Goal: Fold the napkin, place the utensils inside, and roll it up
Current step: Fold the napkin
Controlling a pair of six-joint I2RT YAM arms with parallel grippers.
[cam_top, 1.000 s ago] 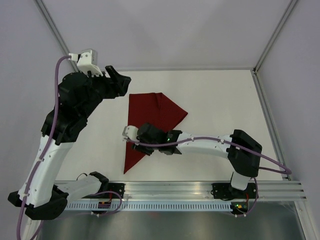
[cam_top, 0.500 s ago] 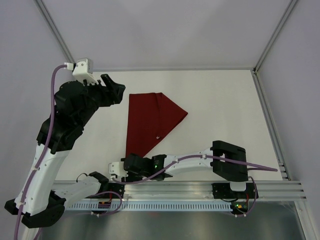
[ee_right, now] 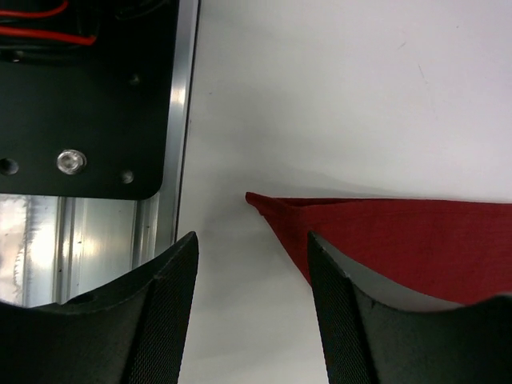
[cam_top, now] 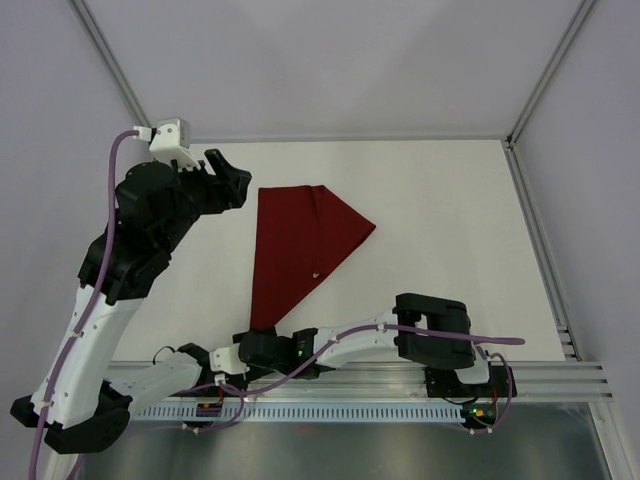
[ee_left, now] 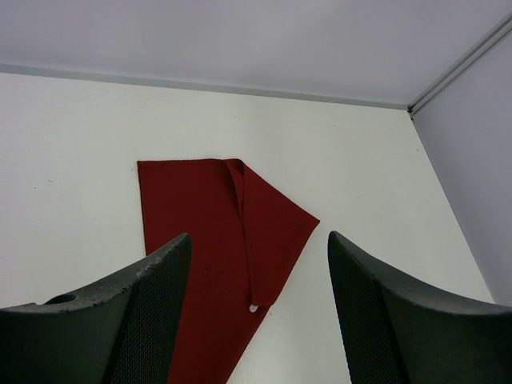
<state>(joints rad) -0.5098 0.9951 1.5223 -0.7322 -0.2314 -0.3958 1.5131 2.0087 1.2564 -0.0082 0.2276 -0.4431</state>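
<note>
The napkin (cam_top: 298,245) is a dark red cloth lying folded on the white table, wide at the far end and tapering to a point at the near end. A small white tag (cam_top: 316,275) shows at the edge of its folded flap. My left gripper (cam_top: 230,178) hangs open above the table by the napkin's far left corner, and the left wrist view shows the napkin (ee_left: 216,232) below its empty gripper (ee_left: 260,312). My right gripper (cam_top: 243,352) is open and low, just short of the napkin's near tip (ee_right: 250,197). Nothing is held in it (ee_right: 252,320). The utensils are out of view.
An aluminium rail (cam_top: 350,380) runs along the table's near edge, right behind my right gripper. A black mounting plate (ee_right: 80,104) sits on the rail (ee_right: 164,224). Pale walls enclose the table at the back and on both sides.
My right gripper has pulled back from the middle of the napkin to its near tip, and its jaws have widened. The left arm has barely shifted.
</note>
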